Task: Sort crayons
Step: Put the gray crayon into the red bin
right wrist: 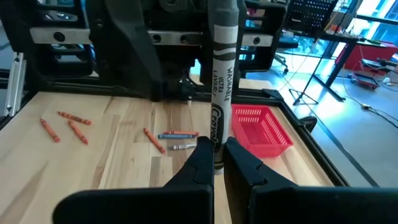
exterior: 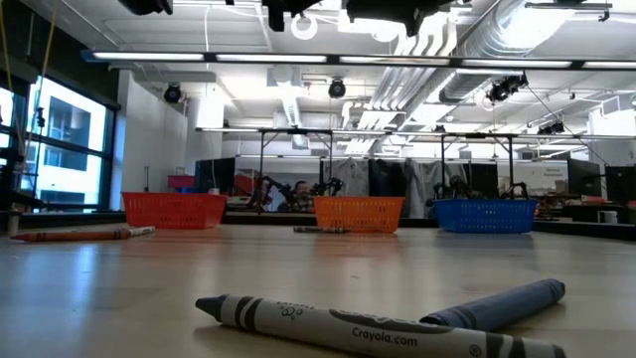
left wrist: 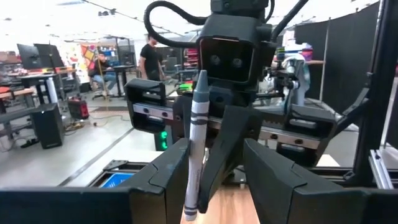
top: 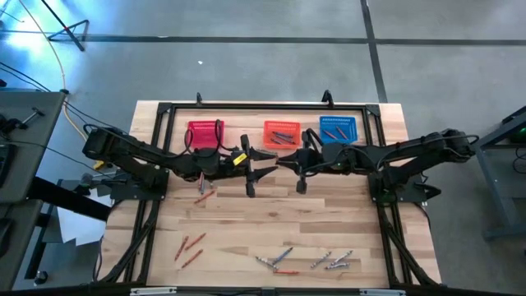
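My two arms meet high over the table's middle, in front of the baskets. My right gripper (right wrist: 216,158) is shut on a grey crayon (right wrist: 224,74) that stands about upright, point up. My left gripper (left wrist: 217,180) faces it from the left with its fingers open. The crayon (left wrist: 196,143) stands between them, close to one finger (left wrist: 168,171); whether it touches that finger I cannot tell. Loose crayons lie flat on the table: red-orange ones (top: 189,247) near left, grey and mixed ones (top: 304,261) near the front edge, and a few (top: 204,193) under my left arm. My right gripper pinches the grey crayon near its lower, blunt end (right wrist: 216,146) between its two fingers. The fingers come about level from the table's right and lie across the crayon. The crayon is lifted clear of the table and sticks up above the fingers.
A red basket (top: 205,134), an orange basket (top: 281,131) and a blue basket (top: 338,129) stand in a row at the table's far side. A grey crayon (exterior: 378,328) and a bluish one (exterior: 497,303) lie close to the low camera. Bare wood (top: 271,222) shows mid-table.
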